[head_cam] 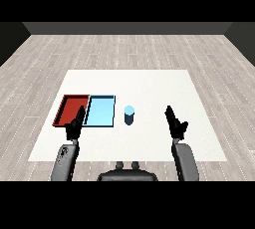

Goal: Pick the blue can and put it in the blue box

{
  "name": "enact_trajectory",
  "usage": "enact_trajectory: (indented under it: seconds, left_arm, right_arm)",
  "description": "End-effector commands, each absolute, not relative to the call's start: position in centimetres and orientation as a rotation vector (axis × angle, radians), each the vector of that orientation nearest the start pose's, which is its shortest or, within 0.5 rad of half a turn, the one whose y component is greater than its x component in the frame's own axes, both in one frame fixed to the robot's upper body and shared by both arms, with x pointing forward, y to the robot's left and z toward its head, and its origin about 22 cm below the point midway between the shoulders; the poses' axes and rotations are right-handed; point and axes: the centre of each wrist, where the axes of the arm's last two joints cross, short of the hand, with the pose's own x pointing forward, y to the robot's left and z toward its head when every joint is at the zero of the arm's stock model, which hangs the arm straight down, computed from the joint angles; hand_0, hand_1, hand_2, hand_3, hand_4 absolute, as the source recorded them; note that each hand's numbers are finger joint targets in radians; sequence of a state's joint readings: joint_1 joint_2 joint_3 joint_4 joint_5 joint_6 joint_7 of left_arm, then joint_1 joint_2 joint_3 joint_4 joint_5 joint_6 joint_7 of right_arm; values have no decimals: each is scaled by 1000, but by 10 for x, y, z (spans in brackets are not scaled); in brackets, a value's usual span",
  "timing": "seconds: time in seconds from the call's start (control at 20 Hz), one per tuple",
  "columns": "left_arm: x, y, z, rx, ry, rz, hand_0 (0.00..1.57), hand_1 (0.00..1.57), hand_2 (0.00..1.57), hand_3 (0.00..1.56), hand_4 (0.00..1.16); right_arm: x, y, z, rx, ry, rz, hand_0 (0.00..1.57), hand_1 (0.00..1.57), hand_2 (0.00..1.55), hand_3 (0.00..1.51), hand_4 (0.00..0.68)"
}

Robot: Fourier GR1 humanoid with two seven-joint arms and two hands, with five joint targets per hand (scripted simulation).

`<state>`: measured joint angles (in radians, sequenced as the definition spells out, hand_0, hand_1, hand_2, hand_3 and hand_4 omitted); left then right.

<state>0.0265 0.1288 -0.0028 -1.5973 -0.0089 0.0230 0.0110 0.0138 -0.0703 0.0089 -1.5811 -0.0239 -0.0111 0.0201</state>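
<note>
I am seeing a white table (149,81) standing on a grey plank floor (124,49). A blue can (129,115) is standing upright beside the light blue tray (101,110). Both robot hands, left (74,126) and right (174,122), are hovering with fingers straight, holding nothing.

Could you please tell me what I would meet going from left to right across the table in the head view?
red tray → light blue tray → blue can → right hand. The left hand overlaps the red tray's near edge, so I leave it out.

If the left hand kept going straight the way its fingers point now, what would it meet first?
Most likely the red tray: the left hand, fingers straight, points forward and up-table at the tray's near right corner, beside the seam with the light blue tray. Depth is unclear, so it might pass above the rim.
</note>
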Motion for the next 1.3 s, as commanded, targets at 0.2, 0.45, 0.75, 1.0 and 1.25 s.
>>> enact_trajectory:
  seconds: [0.2, 0.45, 0.75, 1.0, 1.25]
  left_arm:
    - [247, 259, 16, 91, -1600, -71, 0, 0, 0, 0, 0]
    - [243, 237, 29, -46, -2013, -23, 0, 0, 0, 0, 0]
    - [236, 258, 33, -60, -2033, -6, 0, 0, 0, 0, 0]
    - [243, 269, 38, -100, -2046, -9, 0, 0, 0, 0, 0]
    - [259, 267, 14, -49, -2028, -4, 0, 0, 0, 0, 0]
  right_arm:
    - [277, -191, 19, -82, -1610, 82, 0, 0, 0, 0, 0]
    - [281, -173, 32, 162, -1838, 21, 0, 0, 0, 0, 0]
    - [290, -173, 9, 177, -1852, 8, 0, 0, 0, 0, 0]
    - [288, -176, 24, 198, -1850, 19, 0, 0, 0, 0, 0]
    - [277, -193, 11, 227, -1832, 10, 0, 0, 0, 0, 0]
